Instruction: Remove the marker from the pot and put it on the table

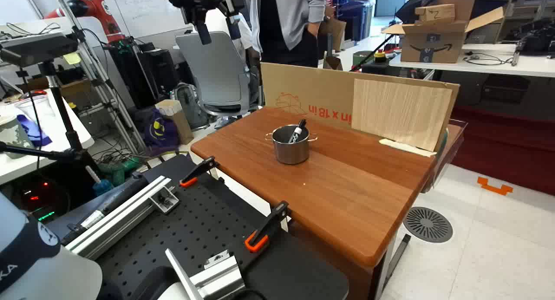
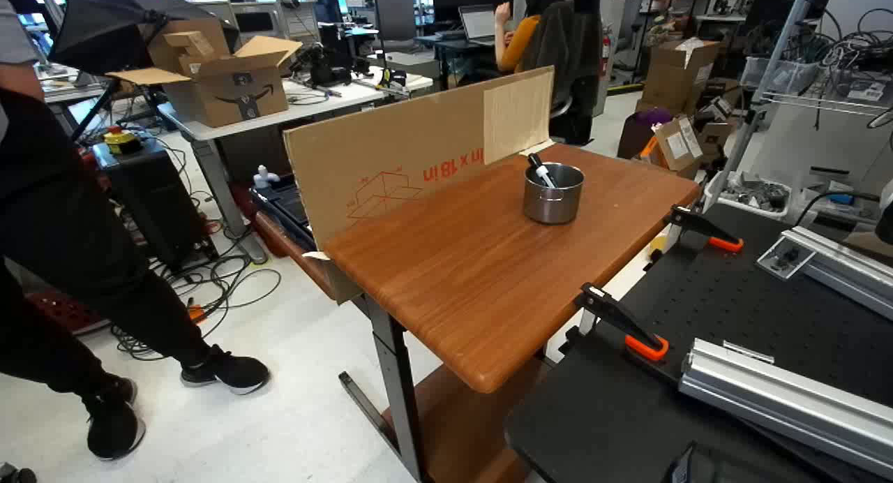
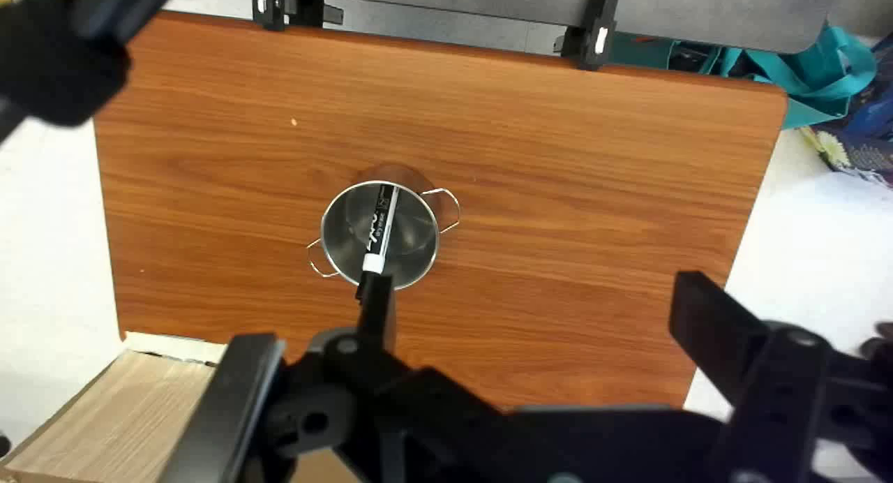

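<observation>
The marker [image 1: 297, 134] leans inside the silver-grey pot [image 1: 292, 154], its black cap end sticking up past the rim. Both show again in an exterior view, the marker [image 2: 543, 172] tilted in the pot [image 2: 551, 207]. In the wrist view the marker [image 3: 380, 225] lies across the mouth of the pot [image 3: 427, 225]. The pot stands on the reddish-brown table [image 1: 347, 196]. My gripper [image 1: 219, 33] is open and empty, high above the table. In the wrist view one finger of the gripper [image 3: 534, 287] overlaps the marker's cap in the picture, without visible contact.
A cardboard sheet [image 1: 312, 89] with a pale wood board [image 1: 401, 111] stands along the table's far edge. Orange-tipped clamps [image 1: 269, 228] grip the edge beside the black perforated base [image 1: 208, 217]. A person [image 1: 290, 27] stands behind the table.
</observation>
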`<state>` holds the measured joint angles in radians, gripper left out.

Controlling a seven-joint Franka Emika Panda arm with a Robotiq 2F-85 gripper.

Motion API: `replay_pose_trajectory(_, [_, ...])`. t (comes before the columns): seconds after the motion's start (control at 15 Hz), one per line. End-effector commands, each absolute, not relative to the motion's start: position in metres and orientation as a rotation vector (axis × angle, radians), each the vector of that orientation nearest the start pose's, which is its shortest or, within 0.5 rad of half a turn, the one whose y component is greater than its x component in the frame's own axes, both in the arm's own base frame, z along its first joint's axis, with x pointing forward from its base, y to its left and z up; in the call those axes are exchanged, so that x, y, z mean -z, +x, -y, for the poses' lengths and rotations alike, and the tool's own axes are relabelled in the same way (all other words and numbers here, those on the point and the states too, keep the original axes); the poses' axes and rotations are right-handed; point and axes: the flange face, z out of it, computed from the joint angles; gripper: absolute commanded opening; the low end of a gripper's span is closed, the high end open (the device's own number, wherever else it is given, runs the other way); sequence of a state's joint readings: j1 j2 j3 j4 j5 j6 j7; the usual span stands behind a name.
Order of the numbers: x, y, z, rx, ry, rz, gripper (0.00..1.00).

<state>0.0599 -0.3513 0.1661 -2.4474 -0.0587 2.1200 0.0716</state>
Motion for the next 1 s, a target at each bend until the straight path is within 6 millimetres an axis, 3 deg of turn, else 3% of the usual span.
replay_pose_trajectory(0.0, [-0.431,0.423,-0.096,0.054,-3.232,0.284,1.0])
replay_pose_trajectory(0.53, [-0.431,0.423,-0.096,0.054,-3.232,0.284,1.0])
replay_pose_trajectory(0.93, [-0.402,0.447,-0.077,0.026,-3.233,0.224,1.0])
